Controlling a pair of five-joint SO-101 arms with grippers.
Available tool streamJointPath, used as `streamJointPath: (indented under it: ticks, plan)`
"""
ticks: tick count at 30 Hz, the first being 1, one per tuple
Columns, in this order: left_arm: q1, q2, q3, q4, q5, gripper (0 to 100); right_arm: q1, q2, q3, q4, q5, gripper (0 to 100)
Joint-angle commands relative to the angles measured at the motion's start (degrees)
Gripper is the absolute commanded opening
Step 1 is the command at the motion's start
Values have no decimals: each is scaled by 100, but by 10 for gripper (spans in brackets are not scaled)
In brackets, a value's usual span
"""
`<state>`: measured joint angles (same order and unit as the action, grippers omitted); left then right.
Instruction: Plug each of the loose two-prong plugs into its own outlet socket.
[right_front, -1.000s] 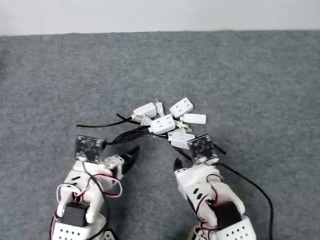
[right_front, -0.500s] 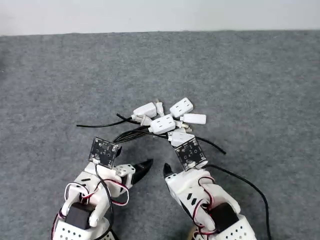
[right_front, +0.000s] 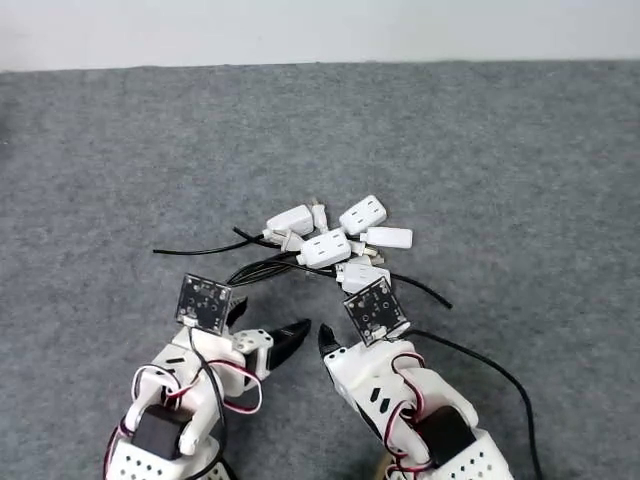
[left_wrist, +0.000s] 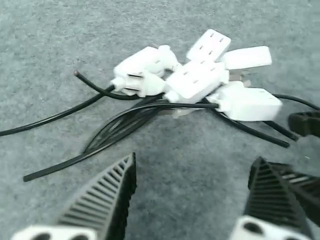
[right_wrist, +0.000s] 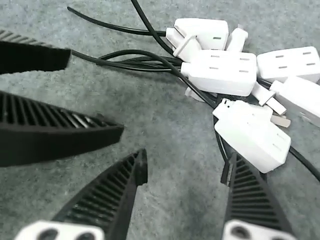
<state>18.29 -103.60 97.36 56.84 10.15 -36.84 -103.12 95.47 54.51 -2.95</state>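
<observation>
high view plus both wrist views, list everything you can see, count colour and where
plug and socket blocks: five, white, bunched mid-table just beyond both grippers
cords: several, black, tangled under the blocks and trailing out to both sides
table cover: one, grey, carpet-like, under everything
left gripper: one, black fingers, open and empty, on the near side of the pile
right gripper: one, black fingers, open and empty, beside the left gripper, nearest block just ahead
left arm, right arm: two, white with red and black wires, at the near edge
</observation>
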Motion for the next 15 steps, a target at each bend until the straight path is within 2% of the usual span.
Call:
streamJointPath:
  ticks: [1, 5, 10, 12, 15]
  plan:
    - [123, -44, -101, 0, 62, 339, -101, -57, 97, 259, -53, 240]
    - [-308, -35, -101, -26, 70, 338, -180, -57, 97, 303, -44, 240]
    - [-1310, -62, -101, -53, 343, 338, -75, -57, 97, 251, -35, 240]
    - [-1653, -62, -101, -237, 466, 338, 330, -57, 97, 66, -26, 241]
    - [-1820, -35, -101, -281, 774, 338, 1552, -57, 79, -576, 404, 241]
